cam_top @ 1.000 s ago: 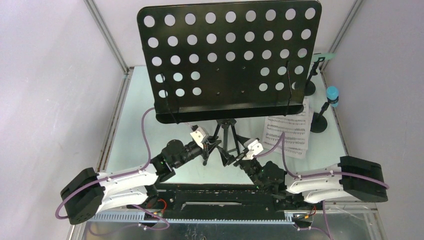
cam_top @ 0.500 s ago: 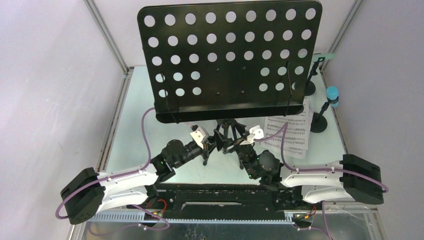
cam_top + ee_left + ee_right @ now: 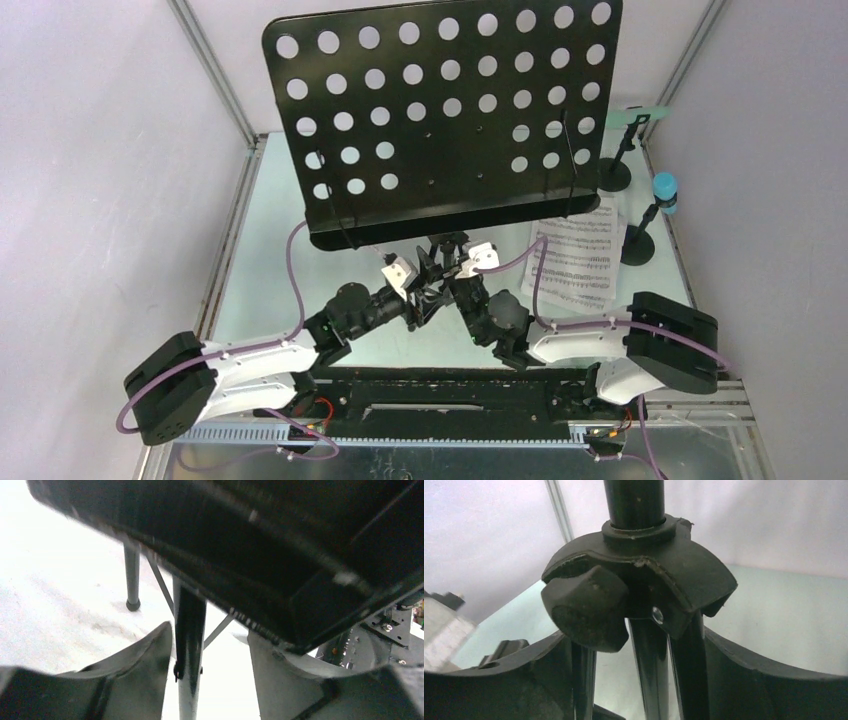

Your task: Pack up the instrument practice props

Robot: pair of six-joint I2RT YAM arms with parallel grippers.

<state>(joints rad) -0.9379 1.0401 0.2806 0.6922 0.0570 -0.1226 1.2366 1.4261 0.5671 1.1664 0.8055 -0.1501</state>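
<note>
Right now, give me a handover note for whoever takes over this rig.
Left gripper: open, around a tube of the music rack.
Right gripper: fingers flank the tripod legs below the collar; grip unclear.
Sheet music lies on the table, right; mint-green microphone and blue microphone sit in their mic holders beside it.
Done: nothing packed. Left: fold rack, pack everything.

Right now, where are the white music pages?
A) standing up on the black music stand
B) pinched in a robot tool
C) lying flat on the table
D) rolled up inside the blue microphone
C: the white music pages lie flat on the table, to the right of the music stand, whose holed desk shows no paper on it.
</note>
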